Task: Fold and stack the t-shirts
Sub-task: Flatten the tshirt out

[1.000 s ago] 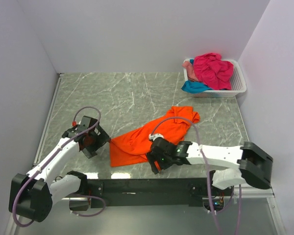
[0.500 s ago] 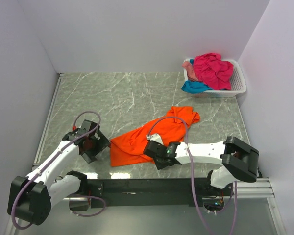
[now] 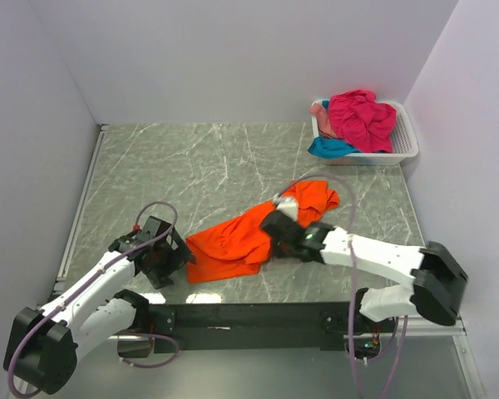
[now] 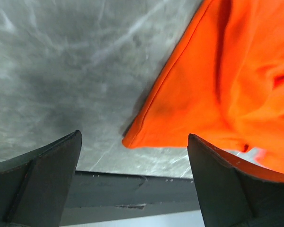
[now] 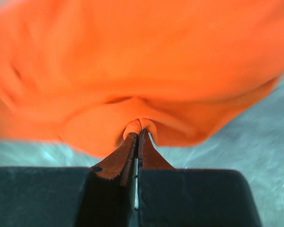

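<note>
The orange t-shirt point(image 3: 231, 246) lies crumpled on the marble table point(image 3: 191, 166), stretching from the near centre to the far right. My right gripper point(image 3: 276, 226) is shut on a pinched fold of the orange t-shirt point(image 5: 132, 61); the right gripper point(image 5: 138, 130) has its tips bunching the cloth. My left gripper point(image 3: 180, 256) is at the shirt's near-left corner. In the left wrist view the left gripper point(image 4: 134, 138) is open, with the corner of the orange t-shirt point(image 4: 213, 90) just beyond its fingers. Magenta point(image 3: 362, 116), teal point(image 3: 328, 148) and pale pink point(image 3: 318, 108) t-shirts sit in the basket.
A white slatted basket point(image 3: 406, 140) stands at the far right corner against the wall. White walls close in the table on the left, back and right. The black front rail point(image 3: 249, 314) runs along the near edge, just in front of the left gripper.
My right gripper has shut on the orange t-shirt's near edge and moved away from the front edge, dragging the cloth with it. My left gripper has edged towards the shirt's near-left corner.
</note>
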Motion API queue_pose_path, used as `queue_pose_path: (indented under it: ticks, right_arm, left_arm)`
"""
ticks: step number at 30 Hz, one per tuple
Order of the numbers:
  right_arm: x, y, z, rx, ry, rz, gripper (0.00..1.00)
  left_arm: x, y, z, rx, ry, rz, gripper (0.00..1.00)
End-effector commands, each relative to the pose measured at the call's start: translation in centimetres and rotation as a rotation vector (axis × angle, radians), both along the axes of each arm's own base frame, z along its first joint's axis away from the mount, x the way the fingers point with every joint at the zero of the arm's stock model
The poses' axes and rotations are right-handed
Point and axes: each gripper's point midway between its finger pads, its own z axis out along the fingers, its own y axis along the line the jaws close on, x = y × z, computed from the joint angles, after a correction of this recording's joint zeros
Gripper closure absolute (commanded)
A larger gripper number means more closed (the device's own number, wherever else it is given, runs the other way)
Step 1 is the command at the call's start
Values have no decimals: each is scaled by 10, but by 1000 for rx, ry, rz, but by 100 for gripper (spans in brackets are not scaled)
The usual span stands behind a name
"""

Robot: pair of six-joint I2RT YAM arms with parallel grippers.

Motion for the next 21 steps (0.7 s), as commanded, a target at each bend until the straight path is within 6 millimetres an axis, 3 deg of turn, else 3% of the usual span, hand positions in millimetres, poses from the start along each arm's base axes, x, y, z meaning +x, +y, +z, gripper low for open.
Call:
queue_pose_path:
  ticks: [1,6,9,12,15,18,21]
  right_arm:
    - [40,-17,41,165,-111,-135,100]
    - [61,-47,60,176,-192,-206,100]
    - [61,-52,58,173,-186,-212,100]
    - [62,-52,55,194,-179,-216,100]
    - [63,-54,54,199,-180,-222,100]
    - [67,-55,60,213,-204,-227,100]
    - [69,-55,67,224,-217,-218,100]
  left_arm:
    - [-6,-16,1,-77,-3,-31,2]
    - [-14,-19,-11,-72,53,-57,18]
    - [-10,-25,-15,-71,61,-84,29]
    - [-12,-33,-17,-62,82,-125,48]
    - [-17,-27,-23,2,118,-129,56]
    - [-11,-14,-29,104,121,-104,72]
    - [1,-5,-29,181,115,-83,75]
